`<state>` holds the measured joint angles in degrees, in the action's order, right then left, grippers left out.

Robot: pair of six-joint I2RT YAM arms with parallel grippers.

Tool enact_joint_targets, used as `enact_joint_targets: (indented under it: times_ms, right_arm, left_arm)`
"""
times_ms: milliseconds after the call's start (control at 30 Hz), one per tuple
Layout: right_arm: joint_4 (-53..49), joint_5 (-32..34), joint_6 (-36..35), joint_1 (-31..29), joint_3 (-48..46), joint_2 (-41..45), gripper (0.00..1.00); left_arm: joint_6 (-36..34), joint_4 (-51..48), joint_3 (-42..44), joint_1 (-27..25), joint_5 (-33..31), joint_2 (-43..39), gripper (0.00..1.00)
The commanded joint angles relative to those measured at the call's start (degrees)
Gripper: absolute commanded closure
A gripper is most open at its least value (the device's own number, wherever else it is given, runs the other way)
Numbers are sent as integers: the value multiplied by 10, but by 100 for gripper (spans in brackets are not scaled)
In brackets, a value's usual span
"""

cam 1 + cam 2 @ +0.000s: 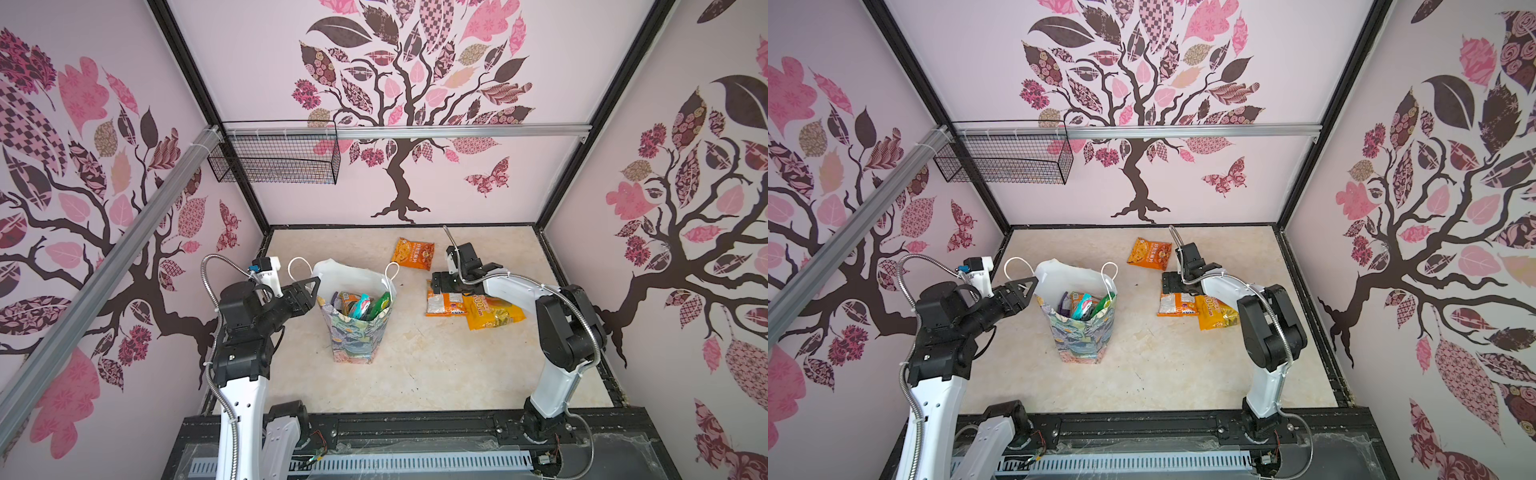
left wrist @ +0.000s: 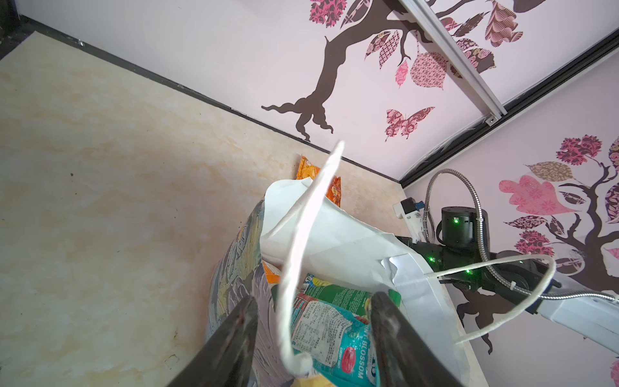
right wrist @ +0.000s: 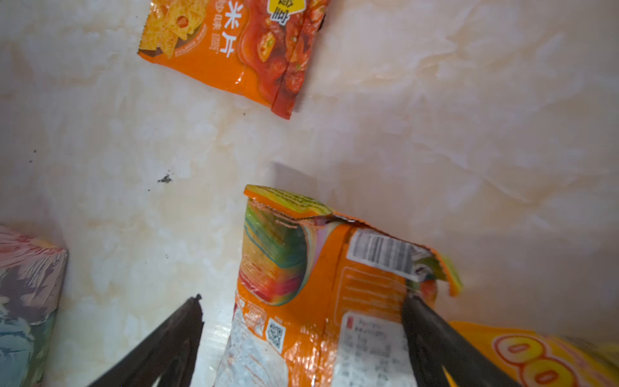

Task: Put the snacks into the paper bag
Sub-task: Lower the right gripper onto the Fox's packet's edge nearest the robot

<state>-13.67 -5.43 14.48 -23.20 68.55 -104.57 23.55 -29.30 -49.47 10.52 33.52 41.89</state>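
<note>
The paper bag (image 1: 353, 336) (image 1: 1081, 338) stands upright mid-table, and several snacks poke out of its mouth, among them a teal packet (image 2: 335, 335) and a green one (image 2: 338, 295). My left gripper (image 1: 309, 286) (image 2: 314, 296) is open at the bag's left rim. One finger is outside the printed wall and the other over the mouth, with a white cord handle (image 2: 301, 254) between them. On the table lie an orange packet (image 1: 412, 253) (image 3: 234, 50), an orange-and-white packet (image 1: 446, 305) (image 3: 318, 284) and a yellow packet (image 1: 492, 313). My right gripper (image 1: 436, 284) (image 3: 304, 298) is open and straddles the orange-and-white packet's end.
A black wire-mesh basket (image 1: 274, 158) hangs on the back-left wall, high above the table. Aluminium rails (image 1: 457, 131) run along the back and left walls. A black frame edge (image 1: 415, 419) borders the table's front. Walls close in the back and both sides.
</note>
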Motion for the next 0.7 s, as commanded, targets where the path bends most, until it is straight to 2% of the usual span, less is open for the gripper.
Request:
enact_joint_targets:
  times_ms: [0, 167, 367, 467, 667]
  right_arm:
    - [8, -53, -15, -16, -22, 5, 6]
    - [3, -75, -5, -31, -82, 57, 7]
    - [37, -90, 43, -61, -195, 130, 10]
    - [9, -45, 56, -95, -221, 189, 9]
    - [-38, -59, 101, -103, -228, 325, 10]
  left_arm:
    - [-13, 5, 4, 2, 7, -4, 42]
    - [-18, 1, 2, 3, 4, -12, 42]
    - [-12, 11, 7, 3, 6, -29, 42]
    - [-13, 10, 7, 2, 4, -27, 42]
    - [-11, 14, 10, 2, 0, -28, 41]
